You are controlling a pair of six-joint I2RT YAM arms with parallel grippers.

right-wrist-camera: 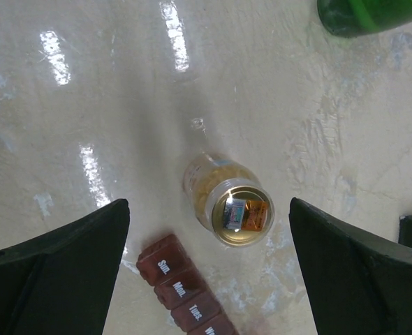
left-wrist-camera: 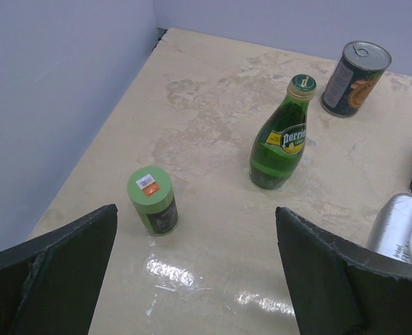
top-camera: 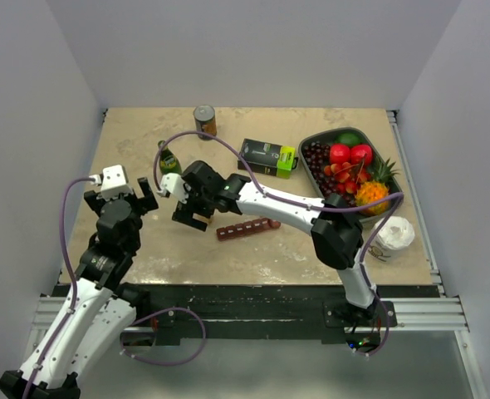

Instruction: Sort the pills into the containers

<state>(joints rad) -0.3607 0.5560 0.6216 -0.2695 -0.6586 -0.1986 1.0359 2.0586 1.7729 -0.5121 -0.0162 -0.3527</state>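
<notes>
Seen from above, the green-lidded pill bottle point(left-wrist-camera: 152, 201) is hidden behind the left pincer point(top-camera: 147, 197). It is shown only by the left wrist view, upright, below and left of the green glass bottle point(left-wrist-camera: 281, 143). A silver object point(left-wrist-camera: 401, 230) right of the green glass bottle is cut off by the frame edge and cannot be identified. The clear jar of yellow pills point(right-wrist-camera: 234, 206) is likewise covered from above by the right pincer point(top-camera: 193, 218). In the right wrist view it is seen upright, gold-lidded, below and left of the green glass bottle, which is itself cropped at the corner. The dark red strip of containers point(top-camera: 247, 228) is laid flat on the table point(top-camera: 311, 258), right of the green glass bottle and nearer the arms. From the right wrist only its Sun., Mon. and Tues. lids and part of a fourth are seen, just beside the jar; whether they touch cannot be told.

The left pincer is spread wide, left of the green glass bottle, and nothing is held or touched. The right pincer is also spread wide, held over the jar and clear of it.
</notes>
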